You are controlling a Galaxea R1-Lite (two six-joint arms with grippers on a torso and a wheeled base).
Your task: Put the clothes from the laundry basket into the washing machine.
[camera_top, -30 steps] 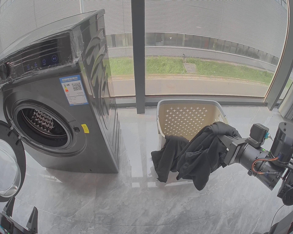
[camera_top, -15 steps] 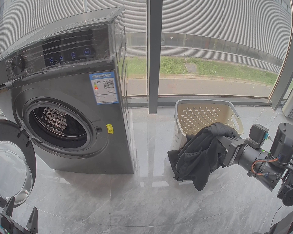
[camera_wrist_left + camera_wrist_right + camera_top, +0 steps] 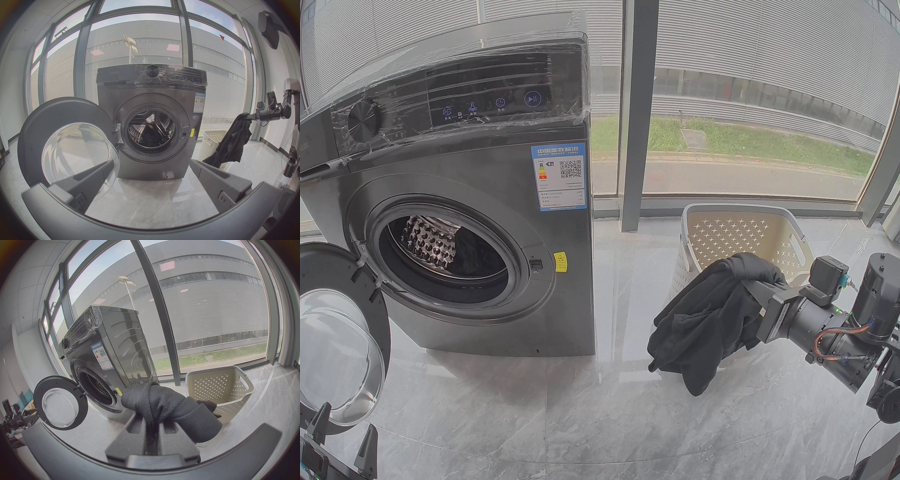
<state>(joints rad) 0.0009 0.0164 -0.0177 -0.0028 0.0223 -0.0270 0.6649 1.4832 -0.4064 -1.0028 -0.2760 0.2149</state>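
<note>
The grey washing machine [image 3: 469, 250] stands at the left with its round door [image 3: 337, 350] swung open and its drum opening [image 3: 447, 259] facing me. A cream laundry basket [image 3: 737, 237] sits on the floor by the window. My right gripper [image 3: 753, 294] is shut on a black garment [image 3: 706, 312], which hangs above the floor in front of the basket's near corner. In the right wrist view the garment [image 3: 168, 408] is bunched over the shut right gripper [image 3: 153, 427]. My left gripper [image 3: 150, 165] is open and low, facing the washing machine [image 3: 153, 122].
A dark window pillar [image 3: 634, 112] rises between machine and basket. Bare marble floor [image 3: 581, 406] stretches from the hanging garment to the machine's front. The open door juts out beside my left gripper [image 3: 340, 437].
The head camera has turned toward the washing machine, so the whole picture shifted right. The right gripper keeps the black garment, whose loose end has come off the basket's front rim.
</note>
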